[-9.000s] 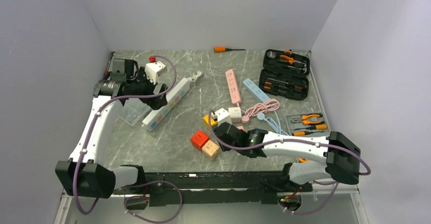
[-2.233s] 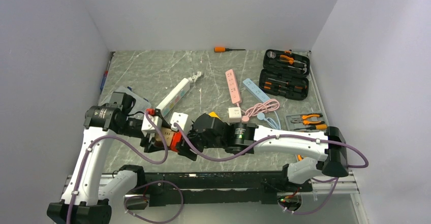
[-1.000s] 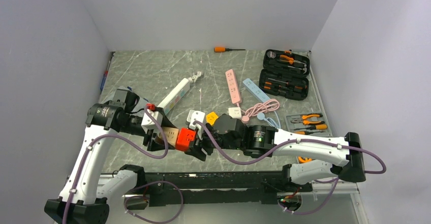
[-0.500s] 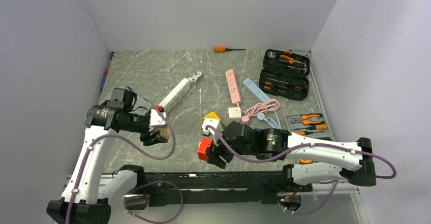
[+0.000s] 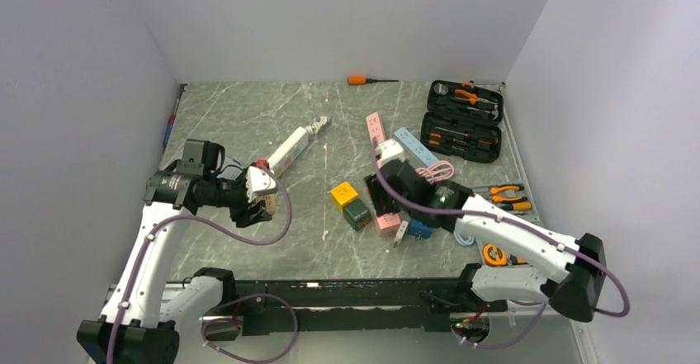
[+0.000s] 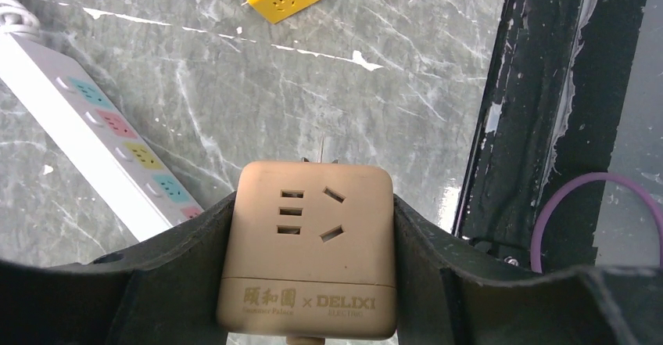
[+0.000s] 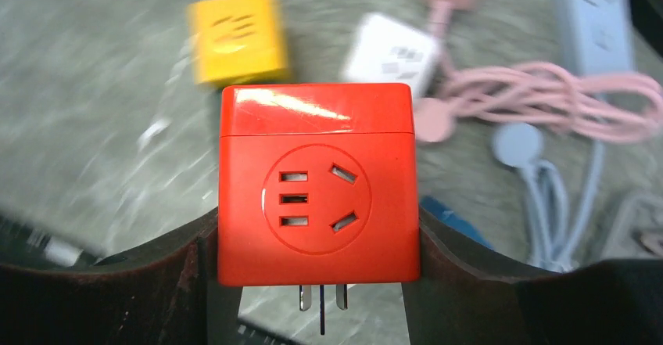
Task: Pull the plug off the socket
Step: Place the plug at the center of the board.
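Observation:
The plug is a red cube (image 7: 317, 181) with bare metal prongs pointing down, and it hangs free above the table. My right gripper (image 7: 317, 228) is shut on its two sides. The socket is a tan cube (image 6: 306, 247) with empty slots facing the left wrist camera. My left gripper (image 6: 313, 220) is shut on its sides, above the table's near left part. In the top view the left gripper (image 5: 252, 197) is at the left and the right arm (image 5: 429, 199) is right of centre. That arm hides the red cube there.
A yellow cube (image 5: 342, 192) and a green cube (image 5: 357, 213) lie between the arms. A white power strip (image 5: 289, 149) lies behind the left gripper. Pink and blue strips, a pink cable (image 5: 436, 170), an open toolbox (image 5: 464, 120) and pliers (image 5: 495, 199) fill the right side.
A second ago the red plug sat in the tan socket between both grippers. They have come apart: the right gripper has carried the red cube right, the left drew the tan cube left.

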